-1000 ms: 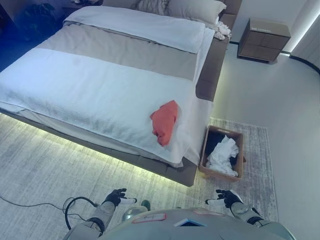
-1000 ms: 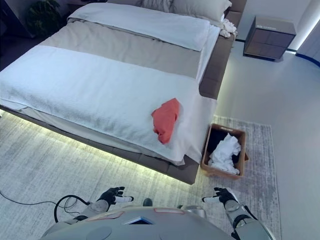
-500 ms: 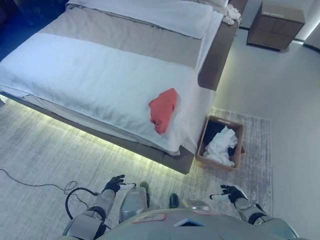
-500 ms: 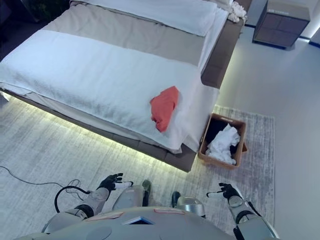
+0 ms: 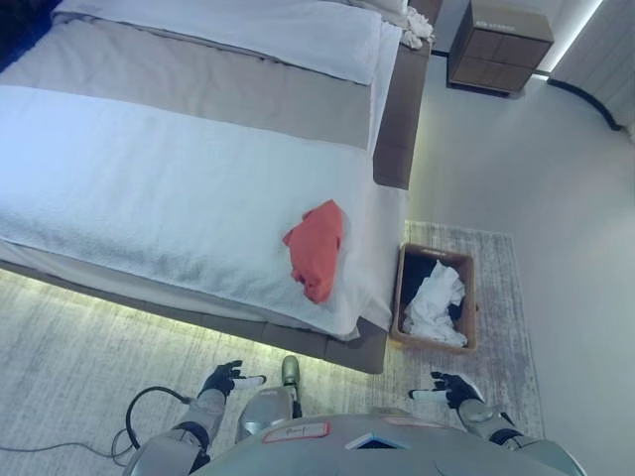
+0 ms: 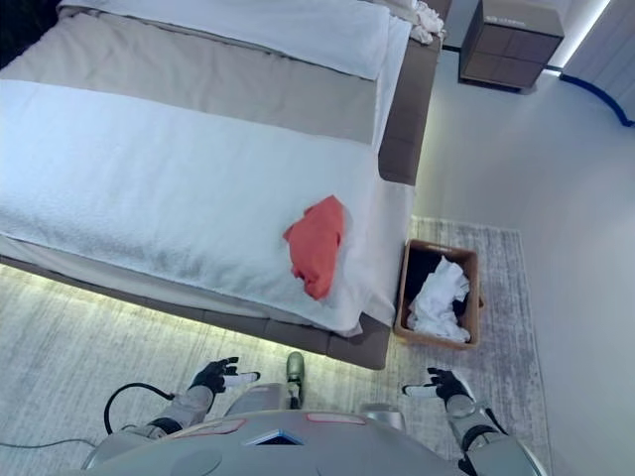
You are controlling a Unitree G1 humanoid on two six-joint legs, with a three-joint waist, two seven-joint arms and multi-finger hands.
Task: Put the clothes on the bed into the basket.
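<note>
A red garment (image 5: pixel 315 247) lies crumpled on the white cover of the bed (image 5: pixel 149 188), near its front right corner. A brown basket (image 5: pixel 435 297) stands on the rug beside that corner, with a white cloth (image 5: pixel 437 304) and a dark cloth in it. My left hand (image 5: pixel 224 379) hangs low at the bottom left, fingers relaxed and empty. My right hand (image 5: pixel 446 389) hangs low at the bottom right, also relaxed and empty. Both hands are well short of the bed.
A brown nightstand (image 5: pixel 498 32) stands at the far right by the head of the bed. A pale patterned rug (image 5: pixel 501 327) lies under the basket and runs along the bed's lit front edge. A small white bundle (image 5: pixel 417 27) lies on the bed frame near the pillows.
The camera has shifted, so the bed and basket sit lower and more to the left. Both hands stay low and empty.
</note>
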